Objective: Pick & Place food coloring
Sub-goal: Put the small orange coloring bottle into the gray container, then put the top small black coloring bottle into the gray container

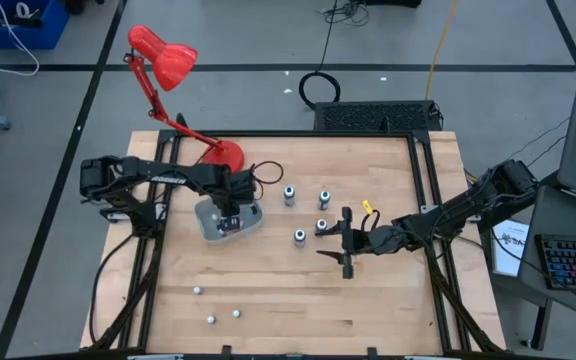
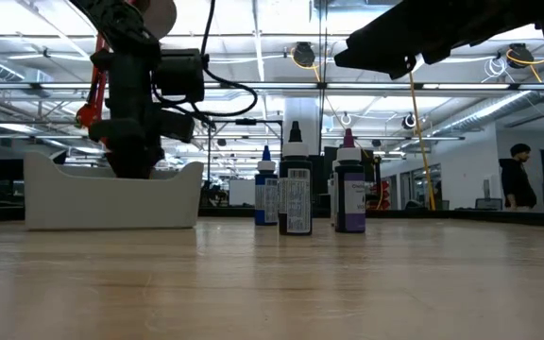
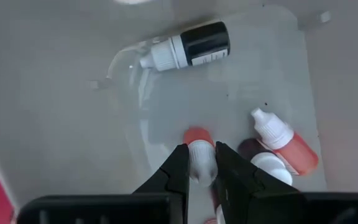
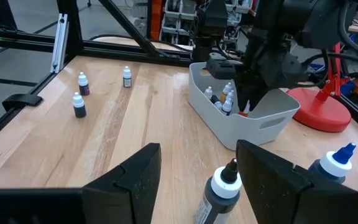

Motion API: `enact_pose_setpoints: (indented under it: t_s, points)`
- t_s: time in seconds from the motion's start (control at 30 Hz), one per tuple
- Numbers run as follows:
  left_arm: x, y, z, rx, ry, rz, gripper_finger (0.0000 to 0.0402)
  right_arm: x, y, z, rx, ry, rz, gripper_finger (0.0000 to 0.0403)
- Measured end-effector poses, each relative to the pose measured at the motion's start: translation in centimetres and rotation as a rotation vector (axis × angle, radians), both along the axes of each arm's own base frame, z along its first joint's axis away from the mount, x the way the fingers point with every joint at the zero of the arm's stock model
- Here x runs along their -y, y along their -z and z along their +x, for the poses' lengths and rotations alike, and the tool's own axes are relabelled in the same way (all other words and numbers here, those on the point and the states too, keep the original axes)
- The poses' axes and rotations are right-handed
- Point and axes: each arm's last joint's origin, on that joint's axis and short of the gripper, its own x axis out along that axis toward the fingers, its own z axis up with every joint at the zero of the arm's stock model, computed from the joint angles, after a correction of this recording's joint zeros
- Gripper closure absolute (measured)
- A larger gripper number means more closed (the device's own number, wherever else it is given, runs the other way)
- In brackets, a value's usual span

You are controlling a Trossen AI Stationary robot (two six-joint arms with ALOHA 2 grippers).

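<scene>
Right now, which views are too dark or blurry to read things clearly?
Low view: backlit by ceiling lights, so the left arm over the tray and the bottles are near silhouettes. Left wrist view: soft focus, left gripper closed on a white-capped red bottle. High and right wrist views: evenly lit.

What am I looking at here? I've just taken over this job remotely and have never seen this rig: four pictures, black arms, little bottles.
It is a table robot with two dark arms. The overhead picture shows the whole wooden table; another looks level across it; two come from cameras on the wrists.

The left gripper reaches down into the grey tray beside the red lamp, its fingers shut on a red bottle. More bottles lie in the tray.

The right gripper is open and empty, hanging above the table by four standing bottles. Three more small bottles stand near the table's front edge.
</scene>
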Motion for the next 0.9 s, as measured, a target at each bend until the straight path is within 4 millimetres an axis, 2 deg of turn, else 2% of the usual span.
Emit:
enact_pose_setpoints:
  t_s: [0.2,0.43,0.6,0.73,0.9]
  points:
    - [0.0,0.0,0.0,0.005,-0.031,-0.019,0.0345,0.0,0.0,0.0,0.000,0.000,0.000,0.0206]
    - [0.2,0.1,0.0,-0.003,-0.039,-0.014,0.0249,0.0,0.0,0.0,0.000,0.000,0.000,0.0206]
    - [0.1,0.0,0.2,0.003,-0.041,0.007,0.0215,0.0,0.0,0.0,0.000,0.000,0.000,0.0206]
    - [0.0,-1.0,0.8,0.024,-0.041,0.012,0.0204,0.0,0.0,0.0,0.000,0.000,0.000,0.0206]
    - [-0.3,-3.6,1.6,0.016,-0.057,0.024,0.0202,0.0,0.0,0.0,0.000,0.000,0.000,0.0206]
